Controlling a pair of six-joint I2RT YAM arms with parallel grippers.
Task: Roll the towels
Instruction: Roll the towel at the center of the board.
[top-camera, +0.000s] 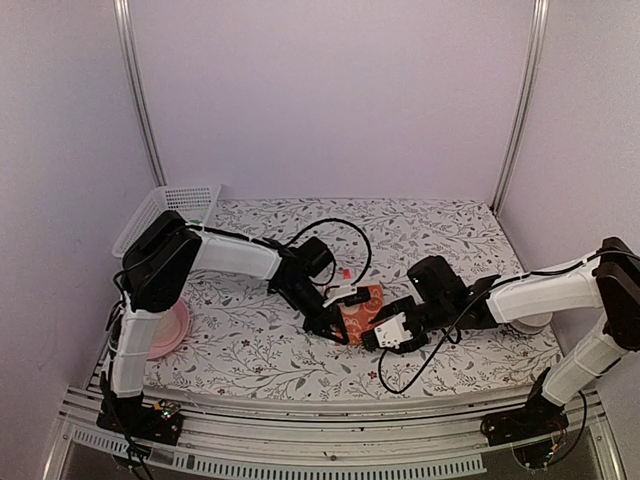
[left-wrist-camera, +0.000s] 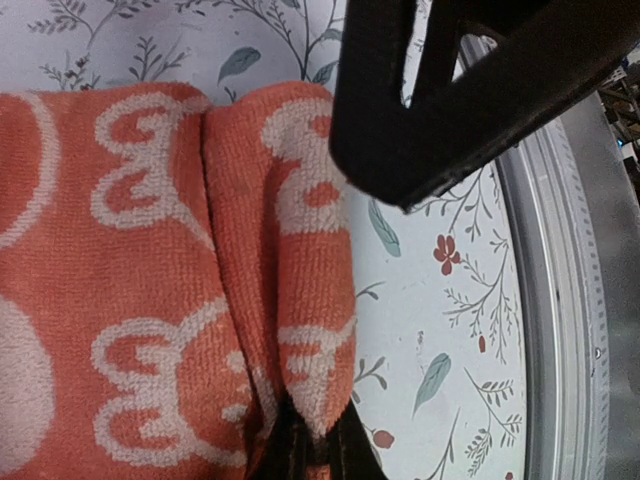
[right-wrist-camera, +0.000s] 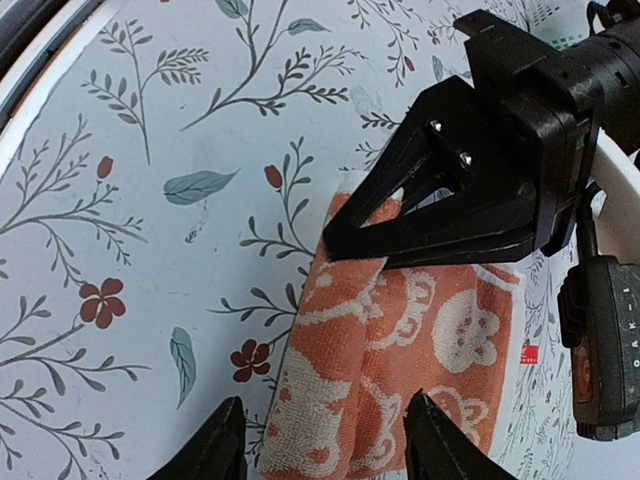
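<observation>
My left gripper (left-wrist-camera: 303, 450) is pinched narrow on a raised fold along one edge of the orange-red terry towel with a white looping pattern (left-wrist-camera: 120, 300). The towel lies mid-table on the pale cloth printed with leafy sprigs (top-camera: 250, 350). My right gripper (right-wrist-camera: 325, 445) stands wide, one finger on either side of that same fold, at its opposite end.

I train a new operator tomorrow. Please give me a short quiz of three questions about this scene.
1. True or false: the right gripper is open, straddling the orange towel.
2. What stands at the far left corner of the table? A) white basket B) green towel C) cup
3. Fill in: the left gripper pinches a ___ of the towel.
Key: 1 true; 2 A; 3 fold.
</observation>
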